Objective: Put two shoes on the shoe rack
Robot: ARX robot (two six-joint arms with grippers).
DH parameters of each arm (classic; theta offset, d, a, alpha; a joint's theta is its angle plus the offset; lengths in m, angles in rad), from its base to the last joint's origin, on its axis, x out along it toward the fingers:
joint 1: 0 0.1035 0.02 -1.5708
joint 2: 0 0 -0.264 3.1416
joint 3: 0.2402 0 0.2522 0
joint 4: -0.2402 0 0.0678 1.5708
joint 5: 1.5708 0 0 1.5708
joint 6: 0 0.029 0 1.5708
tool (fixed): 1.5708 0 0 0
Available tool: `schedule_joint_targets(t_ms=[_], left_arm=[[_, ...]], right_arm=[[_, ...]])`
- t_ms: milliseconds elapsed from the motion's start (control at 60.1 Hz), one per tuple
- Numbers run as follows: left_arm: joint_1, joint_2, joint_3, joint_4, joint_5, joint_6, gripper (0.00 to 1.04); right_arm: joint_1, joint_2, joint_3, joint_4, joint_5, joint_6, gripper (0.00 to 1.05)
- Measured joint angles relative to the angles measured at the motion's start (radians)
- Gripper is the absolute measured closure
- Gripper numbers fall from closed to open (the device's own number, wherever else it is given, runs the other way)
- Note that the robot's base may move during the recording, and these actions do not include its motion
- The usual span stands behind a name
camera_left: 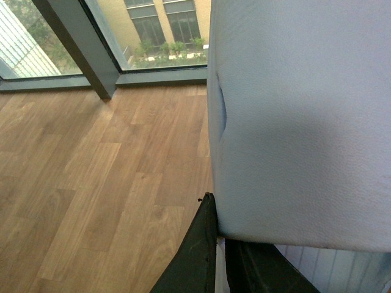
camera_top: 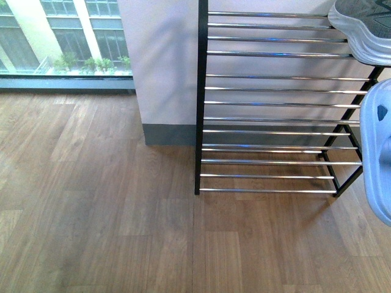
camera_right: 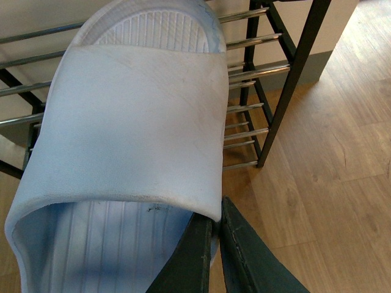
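Note:
In the left wrist view a pale blue slide sandal (camera_left: 299, 122) fills the right side, and my left gripper (camera_left: 218, 235) is shut on the edge of its wide strap. My right gripper (camera_right: 216, 221) is shut on the strap edge of another pale blue slide sandal (camera_right: 134, 122), which hangs in front of the shoe rack (camera_right: 287, 79). In the front view the shoe rack (camera_top: 275, 104) stands against the wall. A grey sneaker (camera_top: 363, 30) with a pale sole rests on its top tier at the right. A pale blue sandal (camera_top: 379, 152) shows at the right edge. Neither gripper shows there.
Wood floor (camera_top: 98, 201) spreads left of and in front of the rack. A white wall with a grey skirting (camera_top: 168, 131) stands behind it. A floor-level window (camera_top: 61, 36) runs along the back left, with a dark frame post (camera_left: 79, 49).

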Motion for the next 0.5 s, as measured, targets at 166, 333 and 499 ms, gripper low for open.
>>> schedule_joint_targets(t_ms=[166, 333, 499], left_arm=[[0.0, 0.0, 0.0, 0.0, 0.0, 0.0, 1.03], [0.0, 0.0, 0.0, 0.0, 0.0, 0.0, 1.03], [0.0, 0.0, 0.0, 0.0, 0.0, 0.0, 1.03]], right_arm=[[0.0, 0.0, 0.0, 0.0, 0.0, 0.0, 1.03], [0.0, 0.0, 0.0, 0.0, 0.0, 0.0, 1.03], [0.0, 0.0, 0.0, 0.0, 0.0, 0.0, 1.03]])
